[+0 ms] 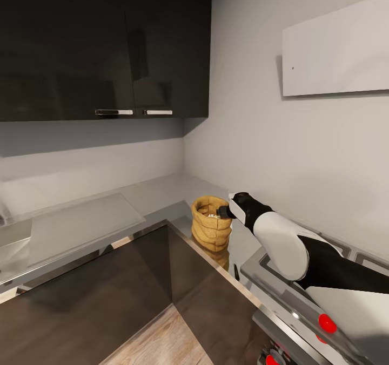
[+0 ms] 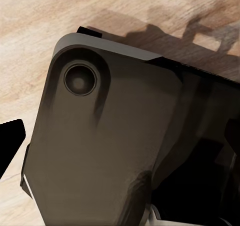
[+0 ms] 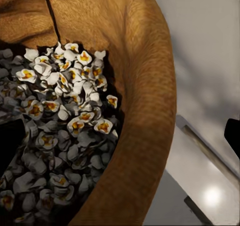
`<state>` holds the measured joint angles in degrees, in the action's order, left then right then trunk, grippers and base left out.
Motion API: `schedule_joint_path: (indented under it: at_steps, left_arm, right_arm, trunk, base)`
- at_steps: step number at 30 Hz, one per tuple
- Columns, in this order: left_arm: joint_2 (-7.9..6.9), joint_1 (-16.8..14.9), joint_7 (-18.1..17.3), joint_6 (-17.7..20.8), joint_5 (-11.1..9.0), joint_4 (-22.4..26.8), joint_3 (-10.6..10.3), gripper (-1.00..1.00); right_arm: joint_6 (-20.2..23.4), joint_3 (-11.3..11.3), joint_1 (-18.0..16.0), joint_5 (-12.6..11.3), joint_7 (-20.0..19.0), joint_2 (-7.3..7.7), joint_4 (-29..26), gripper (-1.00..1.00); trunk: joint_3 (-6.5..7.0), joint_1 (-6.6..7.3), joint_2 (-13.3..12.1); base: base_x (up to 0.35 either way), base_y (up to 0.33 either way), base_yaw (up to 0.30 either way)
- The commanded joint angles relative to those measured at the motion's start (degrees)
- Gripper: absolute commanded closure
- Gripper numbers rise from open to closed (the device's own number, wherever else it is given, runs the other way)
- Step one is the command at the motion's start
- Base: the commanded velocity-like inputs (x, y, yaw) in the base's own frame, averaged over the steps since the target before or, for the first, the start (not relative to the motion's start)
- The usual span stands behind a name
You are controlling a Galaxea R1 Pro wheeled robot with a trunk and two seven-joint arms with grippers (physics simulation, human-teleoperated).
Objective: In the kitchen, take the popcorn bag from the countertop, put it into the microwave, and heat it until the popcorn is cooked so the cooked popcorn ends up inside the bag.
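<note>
Tan wrinkled popcorn bag (image 1: 211, 223) brims with white kernels; right claw (image 1: 226, 211) at its rim, closure unclear

The right gripper (image 1: 229, 211) sits at the rim of the popcorn bag (image 1: 210, 230), its fingertips hidden against the sack, so how the jaws stand cannot be told; the hob (image 1: 302, 300) is cut off at the picture's edge behind the forearm; close up, the bag's rim (image 3: 145, 105) runs out of frame; the left wrist's dark housing (image 2: 110, 146) hides its fingers.
</note>
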<state>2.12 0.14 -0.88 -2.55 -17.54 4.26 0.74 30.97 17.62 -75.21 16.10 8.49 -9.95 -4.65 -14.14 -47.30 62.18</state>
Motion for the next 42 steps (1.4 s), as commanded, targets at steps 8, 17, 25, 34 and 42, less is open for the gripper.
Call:
schedule_joint_path:
  at_steps: [8,17,25,34,42]
  left_arm:
    - [-0.01,-0.01,-0.09,-0.09,-0.30,0.05,0.05,-1.00]
    - [0.00,0.03,-0.09,-0.09,-0.30,0.07,0.05,-1.00]
    - [0.02,0.01,-0.09,-0.09,-0.30,0.07,0.05,-1.00]
    - [0.00,0.02,-0.09,-0.09,-0.30,0.07,0.05,-1.00]
    - [-0.01,-0.01,-0.09,-0.09,-0.30,0.05,0.05,-1.00]
  right_arm:
    - [2.79,0.54,-0.03,0.25,0.02,-0.04,-0.09,-1.00]
    - [2.92,0.48,-0.03,0.24,0.15,-0.04,-0.09,1.00]
    - [2.82,0.52,-0.03,0.50,0.21,-0.04,-0.78,1.00]
    - [17.91,0.57,-0.03,0.45,0.22,-0.04,-15.74,1.00]
    - [25.20,0.68,-0.03,0.43,0.22,-0.04,-18.89,1.00]
  trunk:
    - [-0.06,-0.01,0.04]
    - [-0.06,-0.01,0.04]
    - [-0.06,-0.01,0.04]
    - [-0.06,-0.01,0.04]
    - [-0.06,-0.01,0.04]
  base:
    - [0.000,0.000,0.000]
    - [0.000,0.000,0.000]
    - [0.000,0.000,0.000]
    - [0.000,0.000,0.000]
    - [0.000,0.000,0.000]
